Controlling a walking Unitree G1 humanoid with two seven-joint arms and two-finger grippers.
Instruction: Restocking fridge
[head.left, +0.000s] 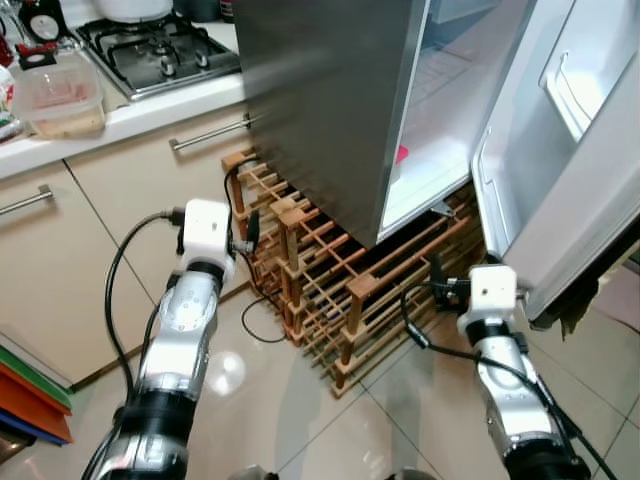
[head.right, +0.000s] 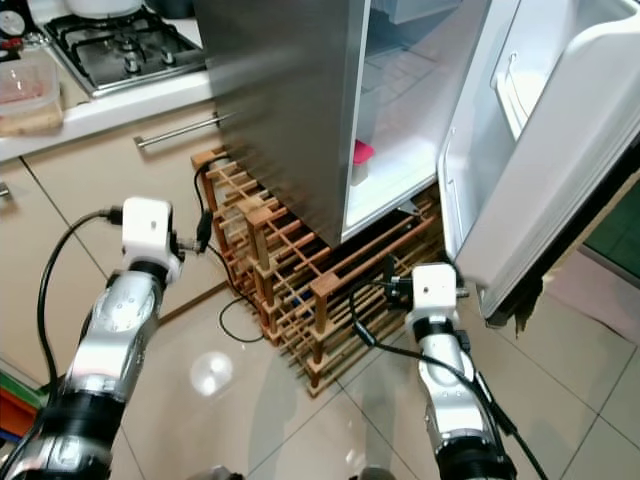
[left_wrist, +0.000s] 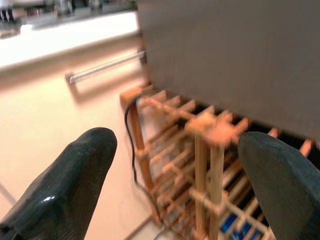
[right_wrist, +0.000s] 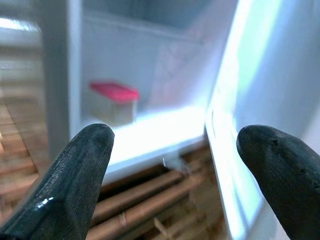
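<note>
Left eye view: one fridge (head.left: 330, 110), its door (head.left: 570, 170) swung wide open, standing over one wooden wine rack (head.left: 330, 290). One red-lidded container (right_wrist: 112, 102) sits on the lowest fridge shelf. Left hand (left_wrist: 175, 170) fingers spread wide, empty, facing the rack. Right hand (right_wrist: 175, 170) also spread wide, empty, facing the fridge opening. One plastic tub (head.left: 58, 95) on the counter (head.left: 150, 110), beside one gas hob (head.left: 160, 50).

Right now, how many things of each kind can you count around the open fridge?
Open silver fridge: 1
Red-lidded box inside the fridge: 1
Wooden lattice wine rack: 1
Clear plastic food container on the counter: 1
Robot grippers, both open: left gripper, right gripper: 2
Total: 6
</note>
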